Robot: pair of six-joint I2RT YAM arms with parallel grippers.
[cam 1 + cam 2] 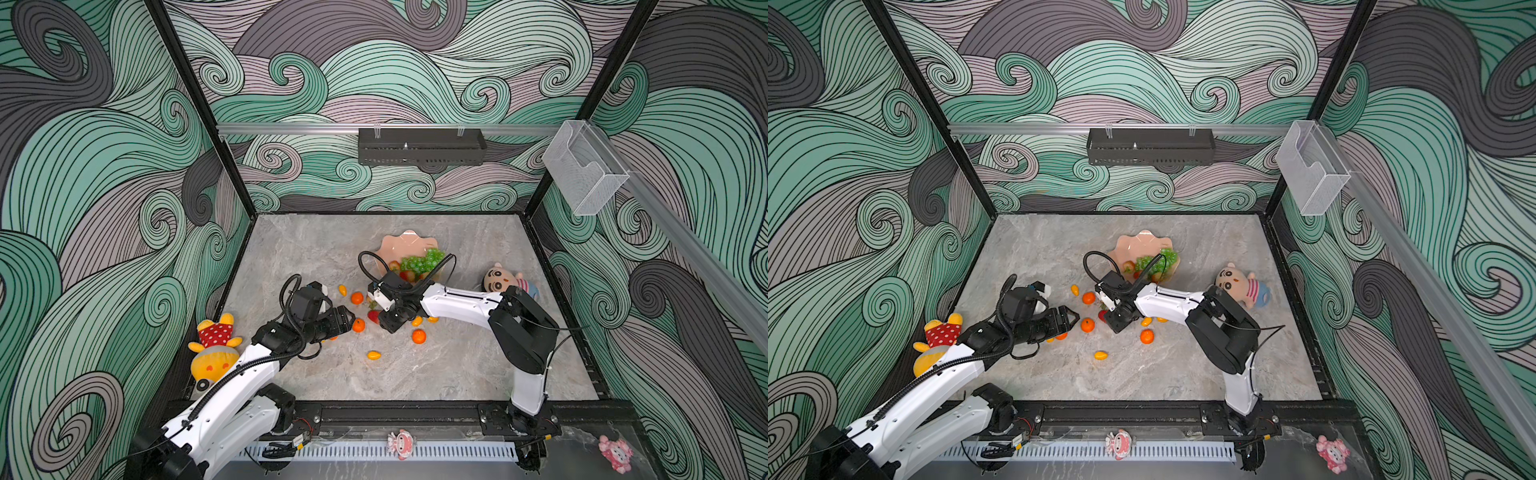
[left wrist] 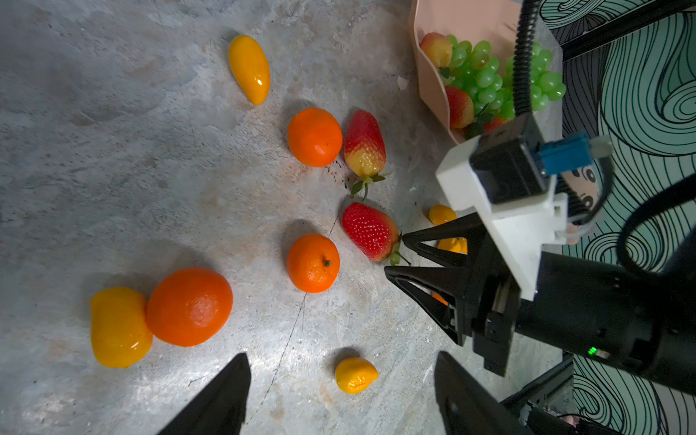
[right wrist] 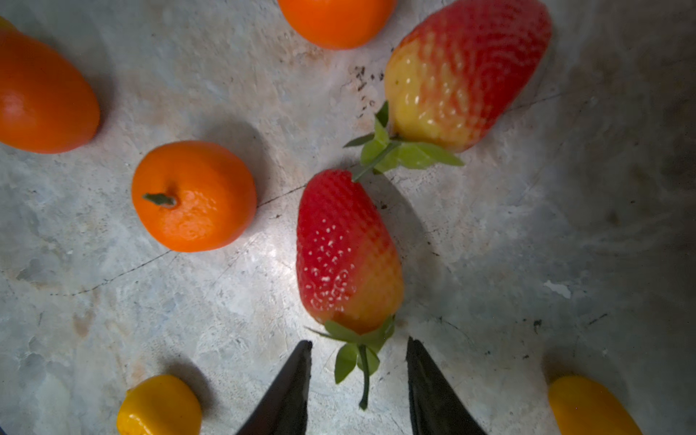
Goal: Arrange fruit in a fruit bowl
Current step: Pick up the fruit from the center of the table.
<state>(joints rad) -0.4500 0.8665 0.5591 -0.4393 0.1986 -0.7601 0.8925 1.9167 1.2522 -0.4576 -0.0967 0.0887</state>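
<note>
The peach-pink fruit bowl holds a green grape bunch and strawberries. Tangerines and yellow ovals lie loose on the table in front of it. My right gripper is open and low; the stem and leaves of a red strawberry lie between its fingertips, untouched. My left gripper is wide open beside a tangerine. A small yellow oval shows in the gap between its fingertips, apart from both.
A yellow plush doll lies at the left table edge and a pink-faced doll at the right, behind my right arm. A white mesh box hangs on the right rail, a black rack on the back wall.
</note>
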